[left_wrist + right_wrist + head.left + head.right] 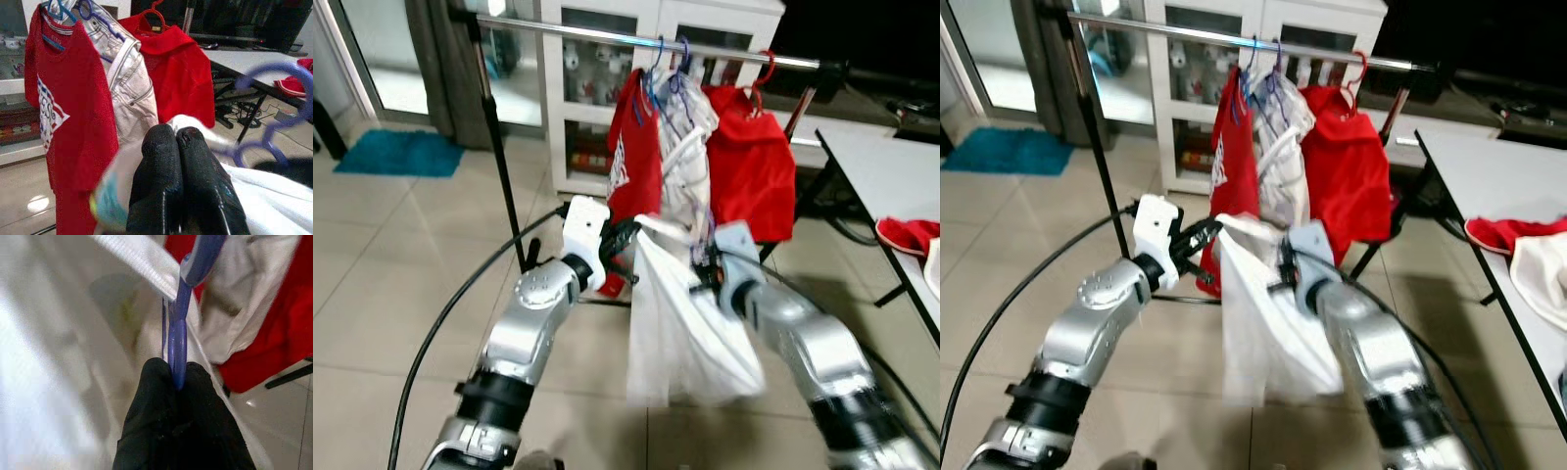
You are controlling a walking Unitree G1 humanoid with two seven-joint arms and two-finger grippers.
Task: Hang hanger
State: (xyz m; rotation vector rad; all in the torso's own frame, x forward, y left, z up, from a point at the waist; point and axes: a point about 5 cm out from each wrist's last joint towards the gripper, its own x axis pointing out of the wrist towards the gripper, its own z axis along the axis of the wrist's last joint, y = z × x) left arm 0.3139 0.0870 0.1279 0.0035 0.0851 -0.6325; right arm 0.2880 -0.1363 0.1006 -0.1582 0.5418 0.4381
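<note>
I see a shiny metal rail (607, 35) carrying soft red cloth shirts (631, 162). The hanger (178, 333) looks like smooth purple plastic, the white garment (680, 333) thin matt cloth. My arms are brushed silver metal over glossy floor tiles (391, 255).

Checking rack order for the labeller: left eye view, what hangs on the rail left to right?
Red t-shirt → white garment → red garment on a red hanger. All hang from the rail.
</note>
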